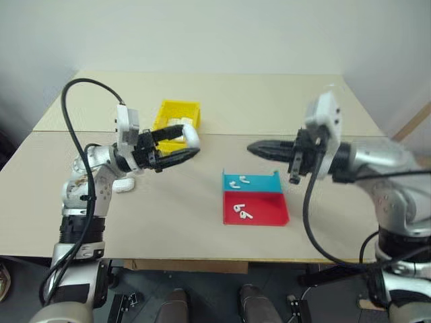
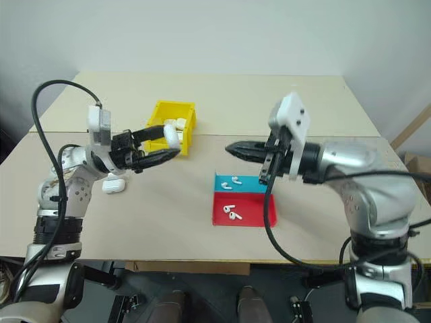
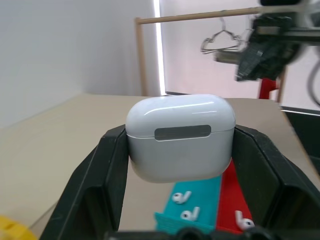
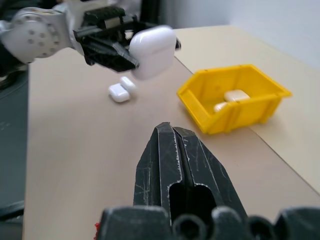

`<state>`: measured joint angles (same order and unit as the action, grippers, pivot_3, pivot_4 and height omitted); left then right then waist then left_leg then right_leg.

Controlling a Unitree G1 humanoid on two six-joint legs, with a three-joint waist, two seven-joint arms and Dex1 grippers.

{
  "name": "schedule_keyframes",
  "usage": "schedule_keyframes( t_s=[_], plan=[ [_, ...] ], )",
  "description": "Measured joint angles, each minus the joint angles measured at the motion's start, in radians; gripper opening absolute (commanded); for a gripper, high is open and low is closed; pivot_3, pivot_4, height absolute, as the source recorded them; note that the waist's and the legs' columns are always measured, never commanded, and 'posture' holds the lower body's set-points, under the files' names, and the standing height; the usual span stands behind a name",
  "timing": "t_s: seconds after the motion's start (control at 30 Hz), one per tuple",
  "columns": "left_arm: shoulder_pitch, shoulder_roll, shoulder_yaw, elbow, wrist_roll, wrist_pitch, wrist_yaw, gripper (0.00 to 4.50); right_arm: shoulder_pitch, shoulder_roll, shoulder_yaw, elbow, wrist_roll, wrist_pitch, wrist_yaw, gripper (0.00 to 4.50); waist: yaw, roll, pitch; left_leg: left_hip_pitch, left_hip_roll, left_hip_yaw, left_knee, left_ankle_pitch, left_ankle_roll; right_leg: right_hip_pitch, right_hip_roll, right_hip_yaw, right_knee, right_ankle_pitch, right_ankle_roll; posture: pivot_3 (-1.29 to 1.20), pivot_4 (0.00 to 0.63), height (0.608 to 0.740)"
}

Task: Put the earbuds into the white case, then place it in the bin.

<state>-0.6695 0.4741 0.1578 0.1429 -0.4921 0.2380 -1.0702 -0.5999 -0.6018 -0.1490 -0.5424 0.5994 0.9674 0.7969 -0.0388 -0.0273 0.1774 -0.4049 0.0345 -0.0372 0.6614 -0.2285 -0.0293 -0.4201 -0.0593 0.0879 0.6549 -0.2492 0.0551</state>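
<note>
My left pincer [image 1: 176, 149] grips the white case [image 1: 190, 138], lid closed, above the table [image 1: 202, 222] just near of the bin [image 1: 178, 114]; my right pincer [image 1: 259, 148] is closed, empty.

A bare lab room: plain table [image 1: 202, 222], blank white walls [image 1: 202, 33].
</note>
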Motion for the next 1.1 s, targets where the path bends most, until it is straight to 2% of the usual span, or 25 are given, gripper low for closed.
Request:
schedule_keyframes(
  t_s=[0.13,0.2,0.37,0.5,0.53,0.6,0.67,0.8,0.9,1.0,1.1],
  plan=[
    [-0.083,-0.074,0.009,0.117,0.13,-0.012,0.319,2.79,0.055,0.052,-0.016,-0.083,0.035,0.038,-0.128,0.02,0.002,-0.001,0.0,-0.001,-0.001,-0.001,0.0,0.0,0.0,0.0,0.0,0.0,-0.001,0.0,0.001,0.0,0.15,0.74],
    [-0.17,-0.092,0.0,0.237,0.208,-0.019,0.466,2.79,0.066,0.065,-0.024,-0.101,0.055,0.049,-0.172,0.02,0.003,-0.001,0.0,-0.002,-0.001,-0.001,0.0,0.0,0.0,0.0,0.0,0.0,-0.002,0.0,0.001,0.0,0.15,0.74],
    [-0.371,-0.146,-0.045,0.627,0.357,-0.115,0.667,2.79,0.069,0.067,-0.025,-0.12,0.095,0.061,-0.221,0.02,0.015,-0.001,-0.001,-0.004,-0.001,-0.001,0.0,0.0,0.0,0.0,0.0,-0.002,-0.006,0.001,0.001,0.0,0.15,0.74],
    [-0.474,-0.174,-0.069,0.885,0.428,-0.195,0.791,2.79,0.067,0.06,-0.023,-0.121,0.121,0.061,-0.244,0.02,0.014,-0.001,0.0,-0.005,-0.001,-0.001,-0.001,0.0,0.0,-0.001,0.0,-0.002,-0.006,0.001,0.001,0.0,0.15,0.74],
    [-0.496,-0.176,-0.069,0.939,0.438,-0.208,0.822,3.51,0.067,0.058,-0.023,-0.122,0.128,0.061,-0.251,0.0,0.014,-0.001,0.0,-0.005,-0.001,-0.001,-0.001,0.0,0.0,-0.001,0.0,-0.002,-0.006,0.001,0.001,0.0,0.15,0.74],
    [-0.536,-0.178,-0.063,1.02,0.452,-0.218,0.868,4.07,0.067,0.057,-0.023,-0.128,0.132,0.061,-0.265,0.0,0.014,-0.001,0.0,-0.005,-0.001,-0.001,-0.001,0.0,0.0,-0.001,0.0,-0.002,-0.006,0.001,0.001,0.0,0.15,0.74],
    [-0.547,-0.178,-0.057,1.044,0.451,-0.23,0.866,4.45,0.068,0.056,-0.023,-0.134,0.134,0.061,-0.276,0.0,0.016,-0.001,0.0,-0.005,-0.001,-0.001,-0.001,0.0,0.0,-0.001,0.0,-0.002,-0.006,0.001,0.001,0.0,0.15,0.74],
    [-0.548,-0.176,-0.049,1.049,0.45,-0.272,0.798,4.45,0.073,0.043,-0.03,-0.136,0.162,0.061,-0.286,0.0,0.019,-0.001,0.0,-0.005,-0.001,-0.001,-0.001,0.0,0.0,-0.001,0.0,-0.002,-0.006,0.001,0.001,0.0,0.15,0.74],
    [-0.531,-0.155,-0.049,0.992,0.439,-0.287,0.684,4.45,0.081,0.038,-0.038,-0.135,0.171,0.056,-0.291,0.0,0.017,-0.001,0.0,-0.005,-0.001,-0.001,-0.001,0.0,0.0,-0.001,0.0,-0.002,-0.006,0.001,0.001,0.0,0.15,0.74],
    [-0.425,-0.09,-0.047,0.761,0.369,-0.264,0.491,4.45,0.135,0.024,-0.059,-0.134,0.161,0.011,-0.289,0.0,0.008,-0.001,-0.001,-0.005,-0.001,-0.001,-0.002,0.0,0.0,-0.001,0.0,-0.002,-0.006,0.001,0.001,0.0,0.15,0.74],
    [-0.229,0.023,-0.049,0.428,0.256,-0.149,0.253,4.45,0.25,-0.018,-0.061,-0.128,0.095,-0.072,-0.266,0.0,-0.005,-0.001,-0.001,-0.004,0.0,-0.001,-0.002,0.0,0.0,-0.001,0.0,-0.001,-0.006,0.001,0.001,0.0,0.15,0.74]
  ],
)
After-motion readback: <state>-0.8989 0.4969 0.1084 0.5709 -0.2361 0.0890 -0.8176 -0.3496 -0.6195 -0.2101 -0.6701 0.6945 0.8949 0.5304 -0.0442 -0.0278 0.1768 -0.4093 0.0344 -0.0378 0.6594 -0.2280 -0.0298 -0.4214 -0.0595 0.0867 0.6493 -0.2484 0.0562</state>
